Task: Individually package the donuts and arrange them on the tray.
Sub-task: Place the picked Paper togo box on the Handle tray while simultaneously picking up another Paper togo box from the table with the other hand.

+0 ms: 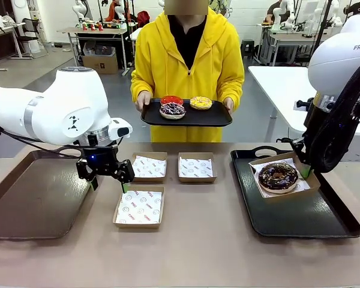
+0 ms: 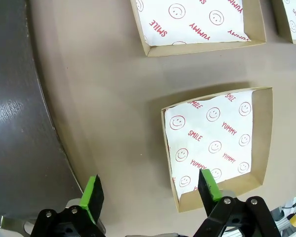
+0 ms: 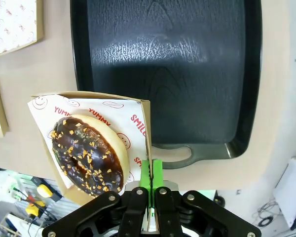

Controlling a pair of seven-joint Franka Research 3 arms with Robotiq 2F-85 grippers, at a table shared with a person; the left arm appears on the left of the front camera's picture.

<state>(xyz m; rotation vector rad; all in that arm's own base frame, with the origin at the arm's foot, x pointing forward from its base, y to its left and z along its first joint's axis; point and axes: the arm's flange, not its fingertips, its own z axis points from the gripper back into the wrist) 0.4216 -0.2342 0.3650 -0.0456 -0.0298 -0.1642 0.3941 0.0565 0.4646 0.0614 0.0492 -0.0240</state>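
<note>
A dark chocolate donut [image 1: 278, 176] [image 3: 88, 154] lies in a paper-lined cardboard box [image 1: 300, 187] [image 3: 90, 105]. My right gripper [image 1: 303, 172] [image 3: 151, 178] is shut on that box's side wall, holding it over the far left part of the black tray [image 1: 324, 223] [image 3: 163, 59]. Across the table, a person holds a second black tray [image 1: 219, 118] with the red-iced donut [image 1: 171, 100], the sprinkled chocolate donut [image 1: 172, 110] and the yellow-iced donut [image 1: 200, 102]. My left gripper [image 1: 109, 185] [image 2: 150, 192] hangs open above the table at the left edge of the nearest empty box [image 1: 138, 207] [image 2: 214, 143].
Two more empty lined boxes [image 1: 149, 166] [image 1: 196, 167] sit side by side in the middle of the table; both of these boxes [image 2: 197, 22] show in part in the left wrist view. A brown tray [image 1: 30, 195] [image 2: 15, 123] lies at the left.
</note>
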